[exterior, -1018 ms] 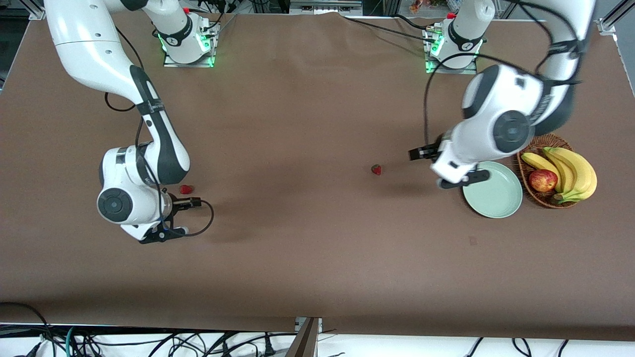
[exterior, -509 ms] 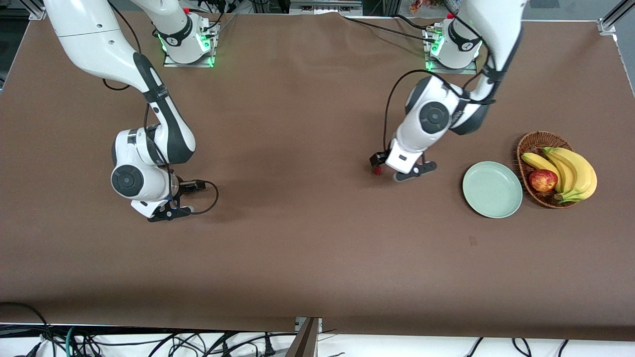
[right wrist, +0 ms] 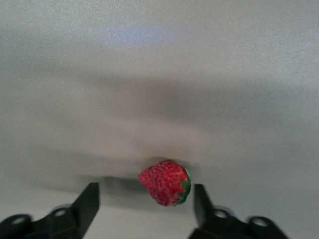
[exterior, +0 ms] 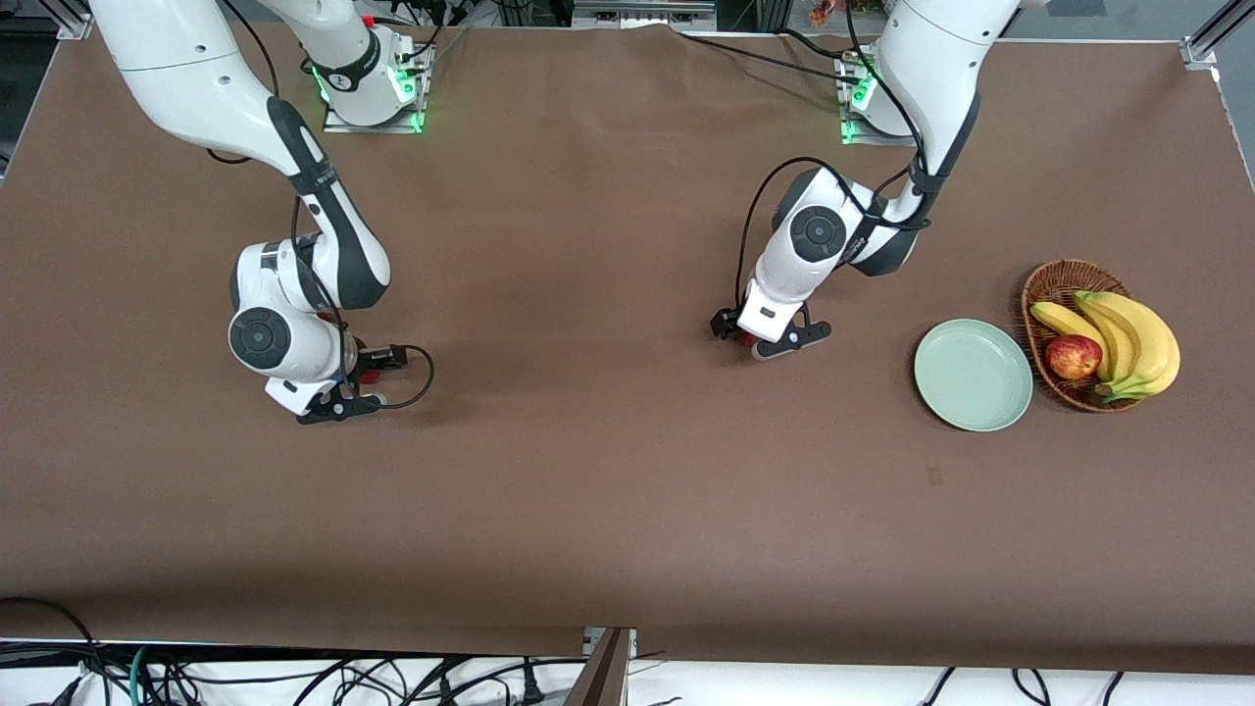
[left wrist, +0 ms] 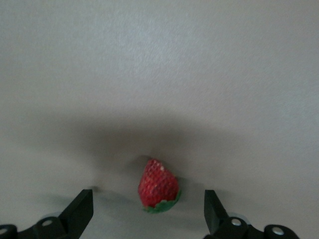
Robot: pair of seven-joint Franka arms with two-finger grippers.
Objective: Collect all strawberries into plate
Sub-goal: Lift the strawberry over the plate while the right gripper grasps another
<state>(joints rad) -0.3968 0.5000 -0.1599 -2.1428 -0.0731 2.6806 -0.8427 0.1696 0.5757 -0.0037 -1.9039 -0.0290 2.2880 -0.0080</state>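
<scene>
Lowered in the last second at the right arm's end, with the right gripper point(right wrist: 144, 191) spread apart astride a strawberry point(right wrist: 164, 181) on the table. Nothing yet on the plate point(exterior: 973, 392) toward the left arm's end. Slightly farther, swung away from that plate and brought down: left gripper point(left wrist: 148, 199), fingers apart around a second strawberry point(left wrist: 158, 185). Likely ready to close on both.

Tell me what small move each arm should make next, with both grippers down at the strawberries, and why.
Probably close both. The left gripper is open with a strawberry lying on the table between its fingertips, and the right gripper is open around another strawberry the same way. Neither berry looks gripped yet, and the plate holds none, so shutting the fingers seems right before any lift.
</scene>
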